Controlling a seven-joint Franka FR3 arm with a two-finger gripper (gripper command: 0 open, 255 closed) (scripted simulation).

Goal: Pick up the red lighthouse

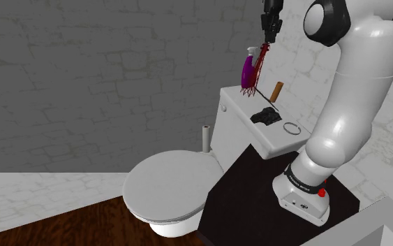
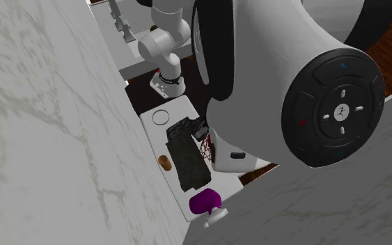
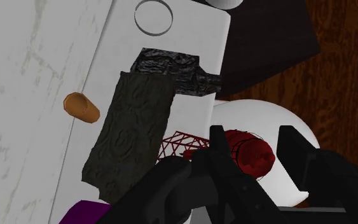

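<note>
**Lighthouse in my pincer, over the tank lid**

The lighthouse (image 1: 260,61) sits above the far end of the toilet's tank lid (image 1: 236,99). Its long axis is close to upright but leans. Its red top points up into my pincer (image 1: 266,43), and its lattice foot points down toward the lid. In the shoulder view the foot falls in front of the purple bottle (image 1: 246,71).

In the wrist view I look almost straight down that axis. The rounded red top (image 3: 252,154) faces me, and the lattice foot runs away toward the dark slab (image 3: 133,137).

My pincer (image 3: 255,141) is only part-way apart. Its two fingers are closed on the red top, one on each side, and touch nothing else.

I cannot tell whether the foot is clear of the lid or resting on it. In the second exterior view my arm covers the top, and only some of the lattice (image 2: 205,147) shows beside the slab. The bottle is cut off by the bottom edge of the picture in the wrist view.
</note>
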